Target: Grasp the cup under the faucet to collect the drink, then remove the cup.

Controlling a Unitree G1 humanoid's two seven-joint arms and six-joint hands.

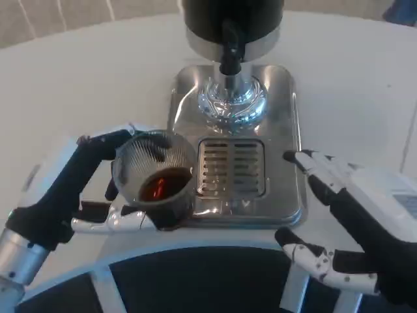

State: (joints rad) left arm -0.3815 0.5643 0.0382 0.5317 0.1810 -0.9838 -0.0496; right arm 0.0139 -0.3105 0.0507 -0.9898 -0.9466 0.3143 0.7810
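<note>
Left hand (98, 179) grips cup (156, 179), dark drink inside, at left edge of drip tray (287, 117), off the grate (231, 167). Right hand (345, 222) spread, holding nothing. Risk: tilting the cup while withdrawing it spills drink

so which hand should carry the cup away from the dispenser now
The left hand. It already grips the cup, which holds dark drink and sits at the left edge of the drip tray, off from under the faucet. The right hand is open beside the tray, holding nothing.
</note>
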